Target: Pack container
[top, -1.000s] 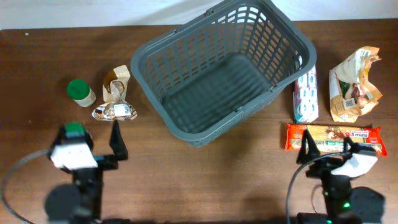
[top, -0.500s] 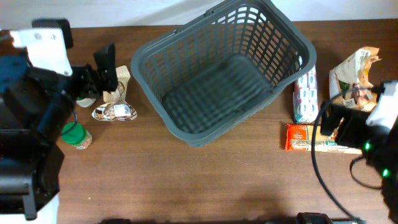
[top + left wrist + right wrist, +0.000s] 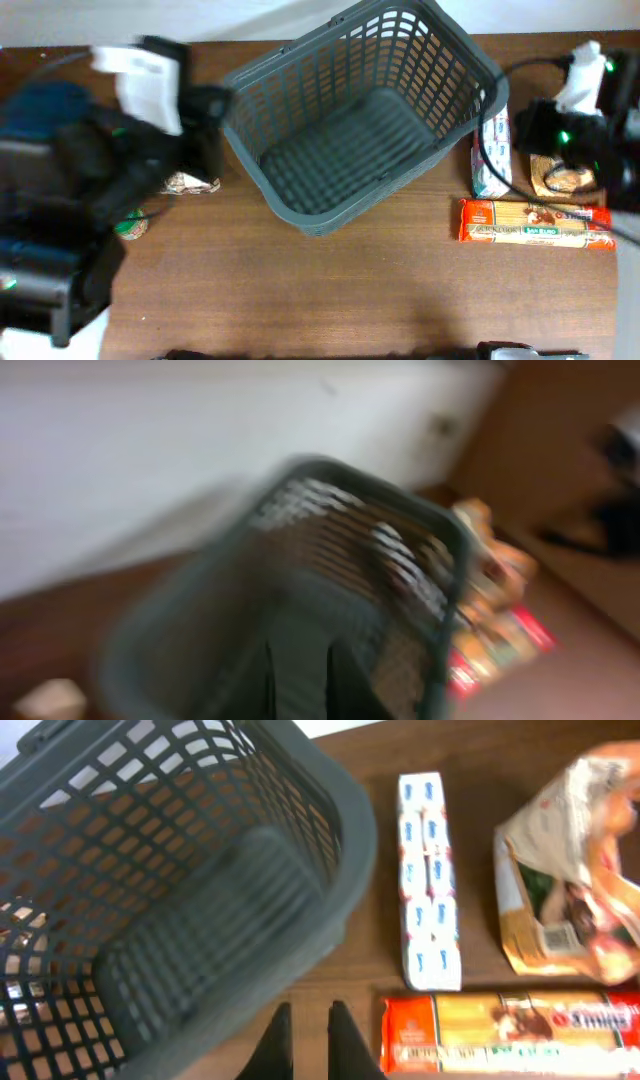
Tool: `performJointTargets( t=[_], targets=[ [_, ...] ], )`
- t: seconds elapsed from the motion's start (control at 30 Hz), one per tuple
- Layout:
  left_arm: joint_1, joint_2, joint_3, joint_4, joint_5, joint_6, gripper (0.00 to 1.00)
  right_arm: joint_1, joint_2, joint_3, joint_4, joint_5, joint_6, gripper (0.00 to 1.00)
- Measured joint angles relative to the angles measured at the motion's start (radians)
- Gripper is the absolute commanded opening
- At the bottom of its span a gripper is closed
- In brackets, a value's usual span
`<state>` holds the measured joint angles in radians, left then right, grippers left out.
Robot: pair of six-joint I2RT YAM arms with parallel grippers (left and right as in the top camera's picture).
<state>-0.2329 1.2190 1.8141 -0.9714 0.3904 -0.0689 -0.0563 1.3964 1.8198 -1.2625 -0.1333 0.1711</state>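
Right wrist view: my right gripper (image 3: 308, 1045) is slightly parted with nothing in it, hanging beside the container (image 3: 150, 870) corner, blue-white packet (image 3: 428, 885) just right of it. Left gripper (image 3: 305, 682) faces the container; too blurred, can't tell its gap.

The left wrist view is smeared throughout. The container (image 3: 330, 570) is a soft grey shape and the groceries beside it are mere streaks of colour. The left gripper (image 3: 300, 682), cut off by the lower edge, is too blurred to tell whether its jaws stand apart. From overhead, the blurred left arm (image 3: 110, 170) hides most of the snack packet (image 3: 190, 184) and part of the green-lidded jar (image 3: 130, 226). The right arm (image 3: 550, 130) covers much of the crinkled bag (image 3: 565, 180). In the right wrist view, the edges cut off the container's left side, the pasta packet (image 3: 500, 1025) and the right gripper (image 3: 310, 1045), showing only its fingertips.
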Motion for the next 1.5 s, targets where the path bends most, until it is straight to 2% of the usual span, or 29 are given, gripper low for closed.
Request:
performJointTargets(
  t=[0.17, 0.33, 0.73, 0.9, 1.1, 1.3, 1.5],
  targets=[
    [-0.250, 0.045, 0.000, -0.124, -0.041, 0.025, 0.02, 0.044, 0.105, 0.050, 0.026, -0.005, 0.002, 0.04],
    [-0.472, 0.106, 0.000, -0.293, -0.142, 0.082, 0.02, 0.055, 0.179, 0.053, 0.066, -0.008, 0.002, 0.04],
    [-0.673, 0.356, 0.002, -0.442, -0.209, 0.122, 0.02, 0.055, 0.269, 0.054, 0.108, -0.008, 0.002, 0.04],
    [-0.691, 0.396, 0.001, -0.451, -0.216, 0.134, 0.02, 0.055, 0.296, 0.054, 0.099, -0.008, 0.002, 0.04],
    [-0.678, 0.409, -0.032, -0.450, -0.303, 0.141, 0.02, 0.055, 0.316, 0.054, 0.066, -0.014, 0.002, 0.04],
    [-0.609, 0.433, -0.046, -0.435, -0.352, 0.148, 0.02, 0.058, 0.316, 0.060, 0.022, -0.023, 0.002, 0.04],
    [-0.478, 0.433, -0.046, -0.427, -0.402, 0.148, 0.02, 0.074, 0.316, 0.062, -0.020, -0.023, 0.000, 0.04]
  ],
)
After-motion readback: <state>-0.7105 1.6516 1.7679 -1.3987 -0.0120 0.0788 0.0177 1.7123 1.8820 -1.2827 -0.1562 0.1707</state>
